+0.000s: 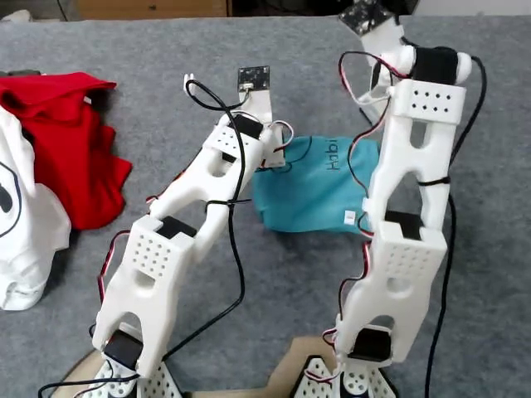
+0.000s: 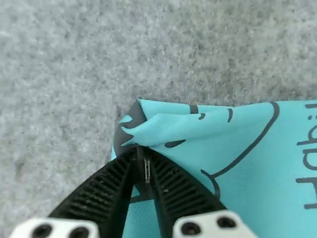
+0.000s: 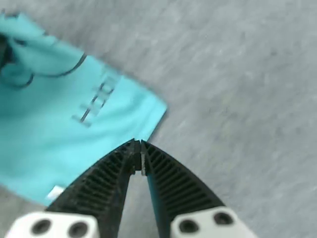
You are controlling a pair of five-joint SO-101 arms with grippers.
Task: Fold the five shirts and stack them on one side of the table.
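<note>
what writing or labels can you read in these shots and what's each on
Dark lettering on the teal shirt: sideways and partly covered in the high view, cut by the edge in the left wrist view, smeared in the right wrist view; no whole word reads.
Small white tag at that shirt's hem: too small to read.
Dark mark on the white shirt: cut off, maybe not lettering.

The bench (image 1: 274,282) is covered in a grey, felt-like cloth with a speckled nap, which both wrist views show up close. Beyond its far edge runs a strip of brown wood (image 1: 149,7). At the near edge a flat tan board (image 1: 284,371) lies on the grey cover.
</note>
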